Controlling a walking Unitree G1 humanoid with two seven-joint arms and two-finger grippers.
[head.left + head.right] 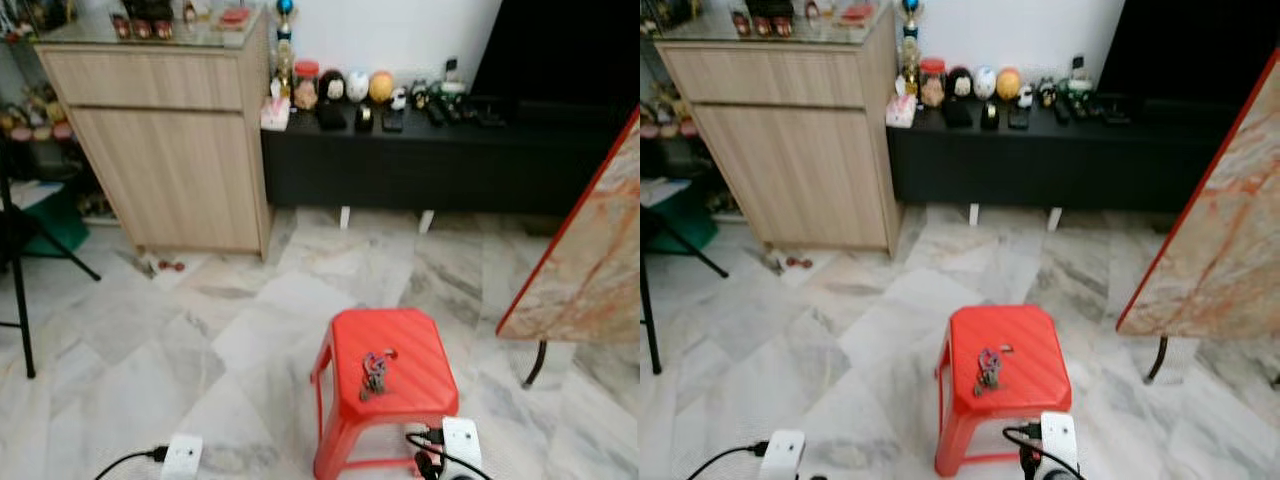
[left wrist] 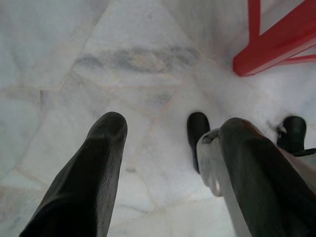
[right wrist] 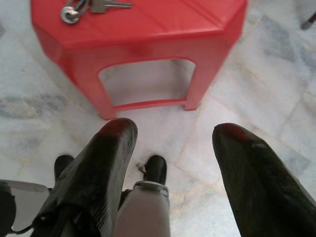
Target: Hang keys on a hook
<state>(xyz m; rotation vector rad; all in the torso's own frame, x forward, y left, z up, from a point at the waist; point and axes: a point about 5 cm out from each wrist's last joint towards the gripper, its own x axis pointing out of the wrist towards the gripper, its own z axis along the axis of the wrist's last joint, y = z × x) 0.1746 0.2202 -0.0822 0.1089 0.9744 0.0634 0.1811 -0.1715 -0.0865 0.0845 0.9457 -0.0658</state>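
Observation:
A bunch of keys with a coloured fob lies on top of a red plastic stool on the marble floor just in front of me. In the right wrist view the keys rest on the stool's top. My right gripper hangs open low beside the stool, pointing at the floor, with nothing between its fingers. My left gripper hangs open over bare floor, with a stool leg off to one side.
A light wood cabinet stands at the back left. Next to it is a low black bench with several small ornaments. A marble tabletop with a red edge juts in at the right. A black tripod leg is at the left.

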